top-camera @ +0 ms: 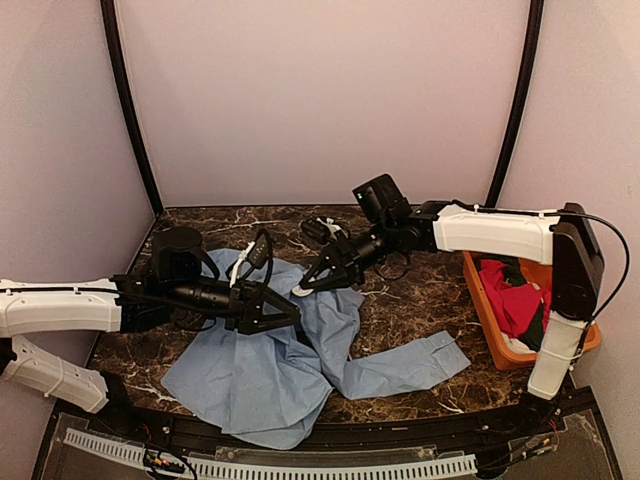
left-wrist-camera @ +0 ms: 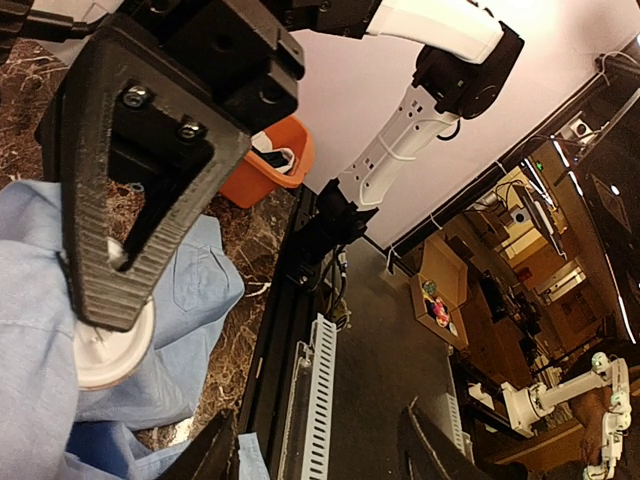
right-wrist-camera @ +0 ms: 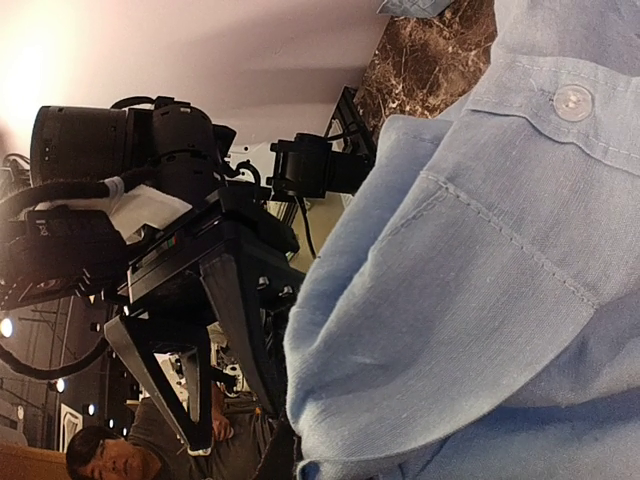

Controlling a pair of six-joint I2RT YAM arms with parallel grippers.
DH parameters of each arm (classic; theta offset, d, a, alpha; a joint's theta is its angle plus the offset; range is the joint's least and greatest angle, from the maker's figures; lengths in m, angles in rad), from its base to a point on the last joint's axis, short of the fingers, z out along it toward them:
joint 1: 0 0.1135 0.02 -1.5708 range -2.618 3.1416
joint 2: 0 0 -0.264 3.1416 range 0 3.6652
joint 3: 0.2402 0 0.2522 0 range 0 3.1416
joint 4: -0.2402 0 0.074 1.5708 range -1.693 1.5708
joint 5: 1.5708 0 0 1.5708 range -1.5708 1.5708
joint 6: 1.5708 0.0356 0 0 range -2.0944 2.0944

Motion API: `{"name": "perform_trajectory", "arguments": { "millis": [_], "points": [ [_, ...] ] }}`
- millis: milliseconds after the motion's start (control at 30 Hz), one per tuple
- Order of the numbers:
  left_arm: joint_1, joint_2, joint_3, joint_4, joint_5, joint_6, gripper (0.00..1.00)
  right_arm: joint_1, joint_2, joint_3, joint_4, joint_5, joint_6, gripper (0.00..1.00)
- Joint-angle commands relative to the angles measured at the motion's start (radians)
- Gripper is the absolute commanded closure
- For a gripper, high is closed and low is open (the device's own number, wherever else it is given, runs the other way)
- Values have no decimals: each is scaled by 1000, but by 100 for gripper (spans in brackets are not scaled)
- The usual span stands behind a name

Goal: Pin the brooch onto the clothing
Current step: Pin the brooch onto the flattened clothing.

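Light blue shirt [top-camera: 260, 370] spread on the marble desk [top-camera: 420, 310], with both arms reaching over it.
The shirt lies crumpled at centre-left of the desk, one sleeve trailing right, near an orange bin [top-camera: 474, 290] that holds a red garment [top-camera: 510, 305]. The right jaws are closed, their tips holding up a white round brooch [left-wrist-camera: 115, 355] with the blue cloth, well above the desk. The left jaws stand open just beside them, above the shirt, with nothing between.

A robotics lab — pale booth walls [top-camera: 320, 100], marble-topped table [top-camera: 420, 305], another white robot arm [left-wrist-camera: 560, 395] beyond.
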Motion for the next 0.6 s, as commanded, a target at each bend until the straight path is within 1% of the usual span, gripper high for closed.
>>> {"name": "perform_trajectory", "arguments": {
  "millis": [0, 33, 67, 133, 300, 567],
  "points": [
    [-14, -11, 22, 47, 36, -17, 46, -17, -8, 24, 29, 14, 3, 100],
    [-19, -9, 28, 26, 13, -9, 46, -18, -6, 25, 30, 14, 4, 100],
    [-22, -7, 41, -31, -33, 11, 46, -17, -5, 28, 31, 13, 5, 100],
    [-23, 2, 36, -62, -95, 18, 45, -17, -5, 33, 42, 11, 13, 100],
    [-24, 26, -24, 3, -182, -27, 45, -18, -17, 43, 50, 7, 25, 100],
    [-5, 19, -35, 63, -264, 11, 44, -14, -42, 36, 52, 3, 33, 100]
  ]
}}
